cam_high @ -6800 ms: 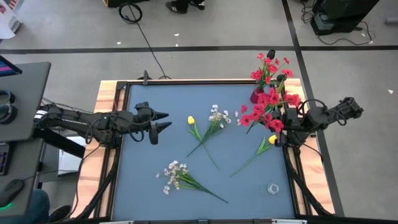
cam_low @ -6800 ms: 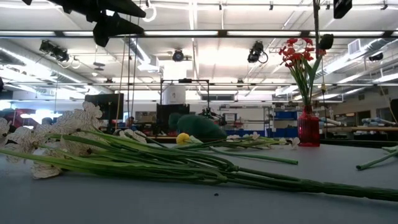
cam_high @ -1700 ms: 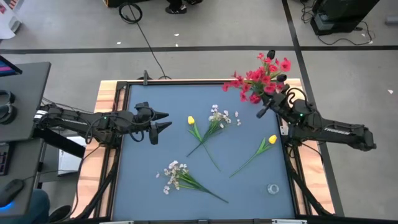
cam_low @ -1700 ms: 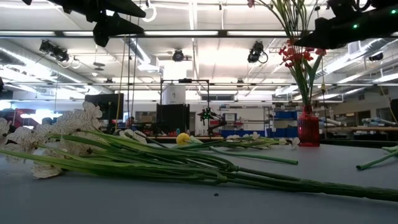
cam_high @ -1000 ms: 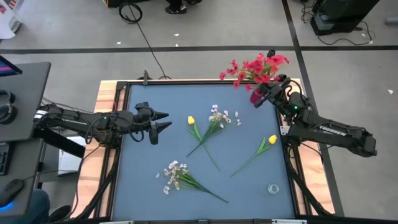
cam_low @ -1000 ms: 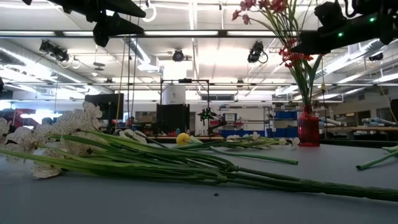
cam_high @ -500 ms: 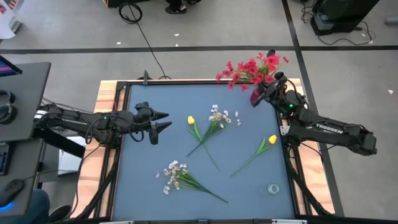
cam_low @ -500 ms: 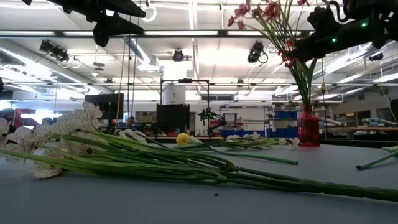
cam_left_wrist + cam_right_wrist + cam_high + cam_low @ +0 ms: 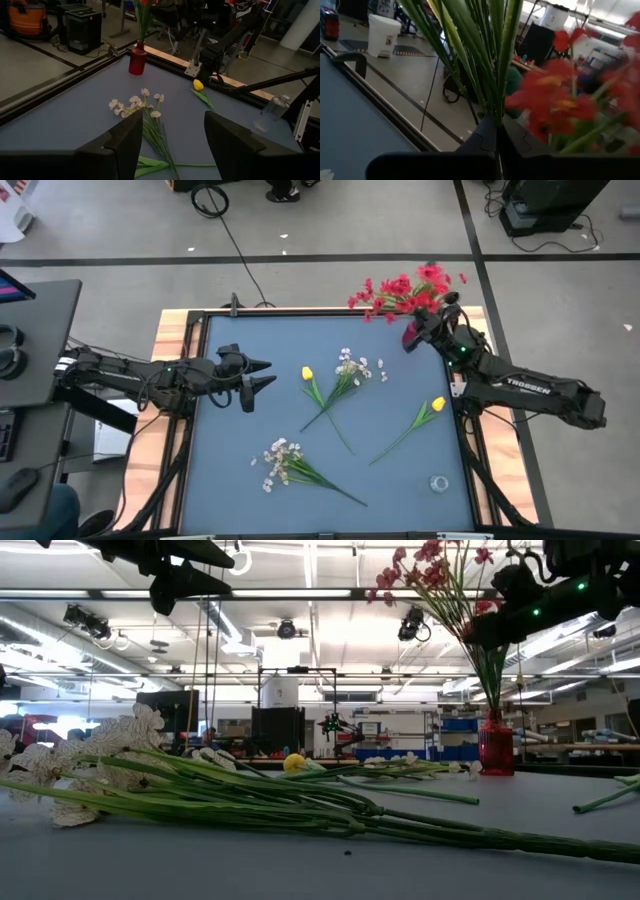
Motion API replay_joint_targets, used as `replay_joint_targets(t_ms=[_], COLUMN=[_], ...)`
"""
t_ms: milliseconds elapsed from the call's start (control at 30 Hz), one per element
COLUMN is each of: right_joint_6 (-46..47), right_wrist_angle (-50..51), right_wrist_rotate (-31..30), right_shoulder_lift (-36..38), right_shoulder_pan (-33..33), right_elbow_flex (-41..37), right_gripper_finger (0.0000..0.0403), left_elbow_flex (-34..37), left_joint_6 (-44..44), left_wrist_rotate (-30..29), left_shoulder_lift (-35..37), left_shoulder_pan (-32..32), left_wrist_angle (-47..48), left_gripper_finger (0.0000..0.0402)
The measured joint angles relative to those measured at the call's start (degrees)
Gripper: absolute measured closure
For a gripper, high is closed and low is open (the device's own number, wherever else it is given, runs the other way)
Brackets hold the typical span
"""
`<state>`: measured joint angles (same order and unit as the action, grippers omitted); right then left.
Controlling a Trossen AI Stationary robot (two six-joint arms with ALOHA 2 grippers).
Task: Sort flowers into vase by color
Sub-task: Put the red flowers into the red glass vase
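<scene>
A bunch of red flowers [image 9: 400, 292] stands over the red vase [image 9: 411, 336] at the table's far right corner, with my right gripper [image 9: 417, 329] shut on its green stems [image 9: 490, 60]. In the low view, stems fan down into the vase's neck [image 9: 494, 715]; whether the held ones are among them I cannot tell. Two yellow tulips [image 9: 307, 374] [image 9: 437, 405] and two sprays of white blossoms [image 9: 352, 367] [image 9: 279, 461] lie flat on the blue tabletop. My left gripper [image 9: 262, 374] hangs open above the table's left side, holding nothing. My right gripper pinches several green stems of the red bunch [image 9: 496, 112] between its two shut fingers, well below the blossoms [image 9: 555, 100]. The fingers come about level from the table's right side and lie across the stems. The bunch rises from the hold, tilted with its blossoms [image 9: 430, 568] toward the left.
A clear glass [image 9: 439, 483] stands near the table's near right corner. A black frame rail [image 9: 300, 311] runs around the tabletop. Bare blue surface [image 9: 235, 440] lies between the scattered flowers and the left edge.
My right gripper, still shut on the red bunch, has sunk a little toward the red vase. The bunch has gone with it, and its blossoms have swung to the left. My left gripper has kept still.
</scene>
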<state>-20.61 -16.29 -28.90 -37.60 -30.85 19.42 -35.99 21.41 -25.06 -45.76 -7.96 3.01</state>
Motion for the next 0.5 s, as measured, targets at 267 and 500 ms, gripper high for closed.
replay_joint_targets(t_ms=[267, 500], right_joint_6=[4.5, 10.3], right_wrist_angle=[0.1, -0.5], right_wrist_rotate=[0.0, -1.7], right_shoulder_lift=[-3.1, -4.5], right_shoulder_pan=[-2.0, -4.1], right_elbow_flex=[0.0, 0.0], right_gripper_finger=[0.0393, 0.0393], left_elbow_flex=[0.0, 0.0], left_joint_6=[0.0, 0.0], left_wrist_rotate=[0.0, 0.0], left_shoulder_lift=[0.0, 0.0], left_shoulder_pan=[0.0, 0.0], left_wrist_angle=[0.0, 0.0], left_gripper_finger=[0.0184, 0.0184])
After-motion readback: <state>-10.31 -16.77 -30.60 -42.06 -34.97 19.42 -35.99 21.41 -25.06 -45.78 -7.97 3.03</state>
